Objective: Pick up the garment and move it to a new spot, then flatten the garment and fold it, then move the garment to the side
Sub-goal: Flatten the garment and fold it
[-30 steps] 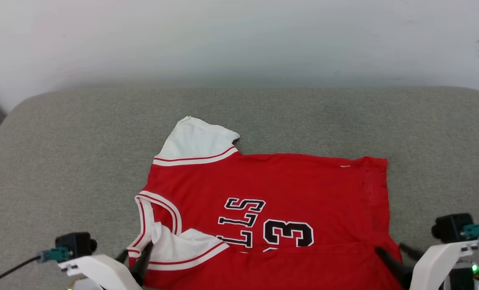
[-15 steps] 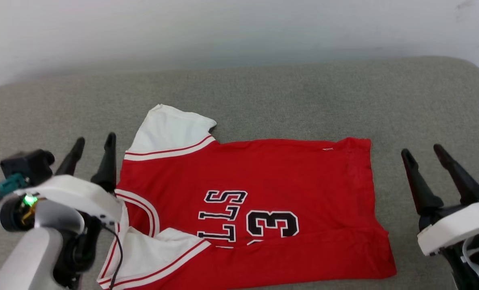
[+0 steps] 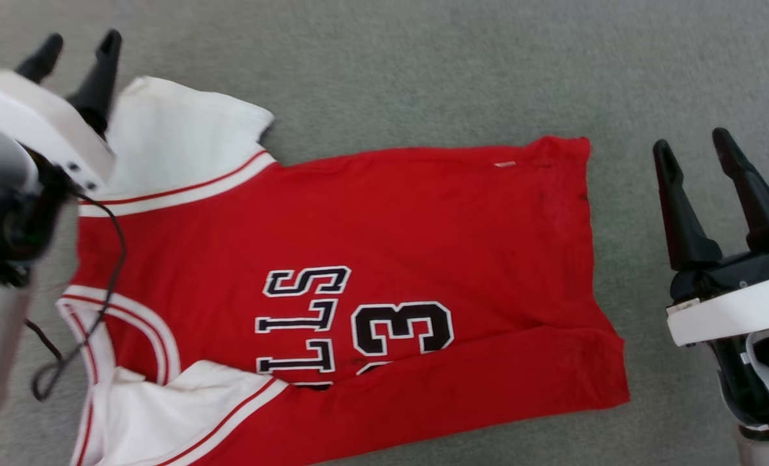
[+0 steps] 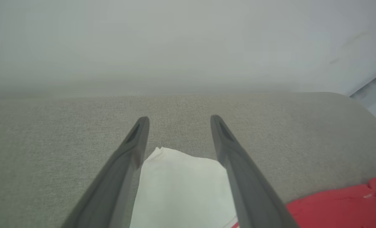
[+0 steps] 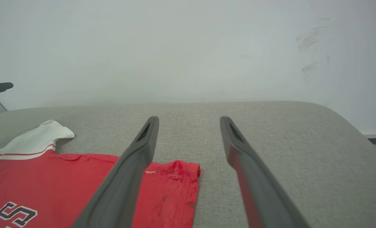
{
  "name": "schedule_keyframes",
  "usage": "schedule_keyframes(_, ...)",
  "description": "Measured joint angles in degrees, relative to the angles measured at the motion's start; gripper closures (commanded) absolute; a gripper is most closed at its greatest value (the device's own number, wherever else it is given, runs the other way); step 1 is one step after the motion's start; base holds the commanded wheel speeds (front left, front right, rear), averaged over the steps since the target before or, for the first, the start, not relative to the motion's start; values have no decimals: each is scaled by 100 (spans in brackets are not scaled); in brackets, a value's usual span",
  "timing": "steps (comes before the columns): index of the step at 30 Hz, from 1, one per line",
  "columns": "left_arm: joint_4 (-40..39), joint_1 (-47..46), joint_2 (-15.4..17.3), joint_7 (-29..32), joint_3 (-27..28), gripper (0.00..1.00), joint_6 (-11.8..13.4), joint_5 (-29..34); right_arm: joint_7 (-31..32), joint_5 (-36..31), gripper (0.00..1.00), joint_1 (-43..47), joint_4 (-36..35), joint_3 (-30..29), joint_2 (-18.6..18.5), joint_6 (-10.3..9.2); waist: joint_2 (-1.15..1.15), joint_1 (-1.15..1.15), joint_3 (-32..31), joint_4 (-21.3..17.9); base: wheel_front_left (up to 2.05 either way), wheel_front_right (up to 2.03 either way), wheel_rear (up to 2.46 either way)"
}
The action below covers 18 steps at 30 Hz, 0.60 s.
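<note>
The garment [image 3: 358, 259] is laid front-up on the grey cushion [image 3: 423, 65], with its near edge folded over a bit. The left gripper [image 3: 80, 40] is seen spread wide over the far white sleeve [image 4: 181, 177], with nothing pinched. Whether the sleeve is actually touched can't be told. The right gripper [image 3: 691, 140] is spread wide too and is found just beside the hem, apart from it, with nothing held.

Surface: grey woven cushion [image 3: 423, 65], rounded at its far corners, standing against a pale wall [image 5: 175, 47].
On it: the garment [image 3: 391, 220], spread flat, lettering up.
</note>
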Motion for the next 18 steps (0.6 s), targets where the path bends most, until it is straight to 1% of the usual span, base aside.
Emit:
schedule_keyframes(3,276,-508,209,730,-105,0,-153,-147,-55,35,0,-48,76,62,52,0,0,0,233,-189,0,0,0)
schedule_keyframes(7,521,-1026,558,2026,-341,0,-241,-336,-152,98,0,-85,152,126,93,0,0,0,468,-434,0,0,0)
schedule_keyframes(9,594,-1187,743,2670,-439,0,-187,-410,-198,127,0,-93,201,149,120,0,0,0,578,-534,0,0,0)
schedule_keyframes(12,681,-1328,1022,3355,-521,0,-48,-446,-268,194,0,-113,256,218,158,0,0,0,738,-665,0,0,0)
schedule_keyframes(14,730,-1345,1193,3631,-545,0,15,-443,-304,232,0,-135,297,271,178,0,0,0,843,-739,0,0,0)
schedule_keyframes(16,783,-1349,1254,3824,-515,0,141,-500,-357,270,0,-176,337,323,191,0,0,0,949,-805,0,0,0)
schedule_keyframes(18,813,-1373,1293,3982,-449,0,213,-622,-400,339,0,-216,394,357,201,0,0,-1,1041,-864,0,0,0)
